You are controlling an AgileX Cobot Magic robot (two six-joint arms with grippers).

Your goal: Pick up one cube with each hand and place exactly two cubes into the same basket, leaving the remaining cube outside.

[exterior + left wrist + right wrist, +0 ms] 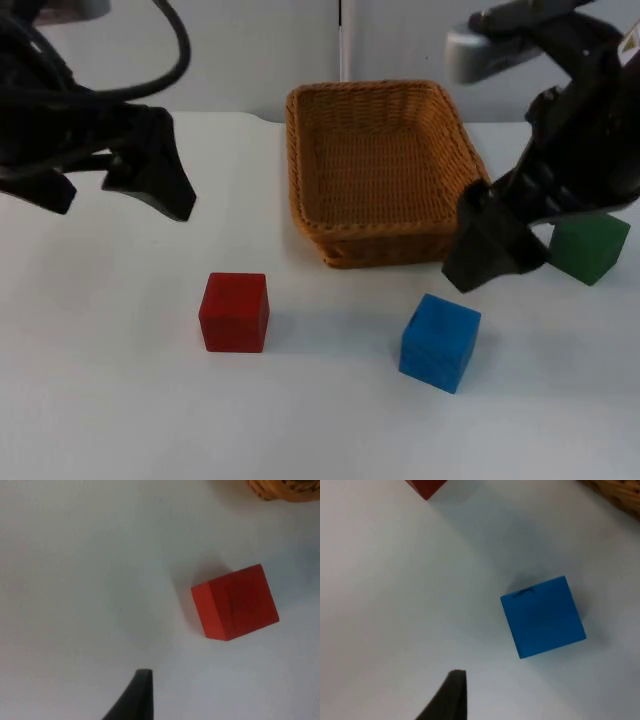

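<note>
left pincer (150,185) above desk (100,400), up-left of red cube (234,312), fingers: open | right pincer (490,250) beside basket (375,170), above blue cube (440,342), green cube (590,245) behind, fingers: open | step: approach | next: descend, straddle cubes

bright, even light | soft shadows beside cubes | wrist views slightly soft

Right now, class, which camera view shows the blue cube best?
The right wrist view: the blue cube sits close and whole, apart from the black fingertip. The top view shows it smaller, before the basket. The left wrist view faces the red cube.
</note>
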